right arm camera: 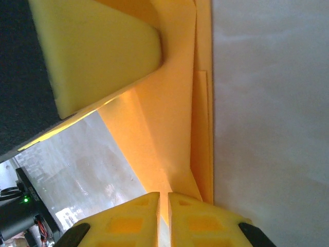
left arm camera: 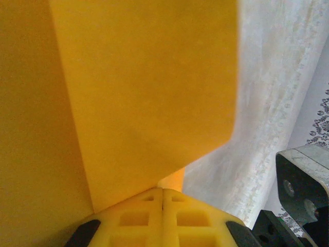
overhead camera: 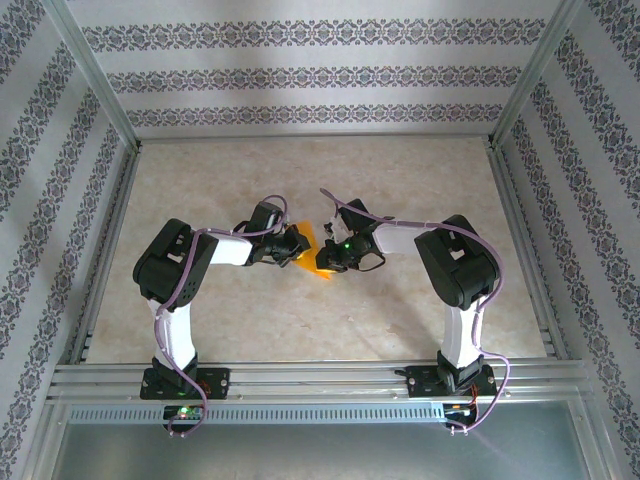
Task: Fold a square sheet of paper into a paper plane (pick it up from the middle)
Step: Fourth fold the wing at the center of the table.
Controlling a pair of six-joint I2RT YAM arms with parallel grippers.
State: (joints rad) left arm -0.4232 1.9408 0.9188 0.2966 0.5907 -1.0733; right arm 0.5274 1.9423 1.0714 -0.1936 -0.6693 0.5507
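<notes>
Clearly, the left gripper (left arm camera: pixel 163 194) has its yellow fingers (left arm camera: pixel 134 218) pressed tight together on the lower edge of the orange sheet (left arm camera: pixel 149 92). The paper rises from them as a broad flap with one straight crease up its left part. The right gripper (right arm camera: pixel 164 201) has the same sheet between its slightly parted fingers, not yet pinched, where the paper shows layered folds and narrow overlapping strips. From above, both grippers meet nose to nose over the middle of the table (overhead camera: pixel 250 320), with the sheet between them and one pointed corner aimed toward the arms' bases.
</notes>
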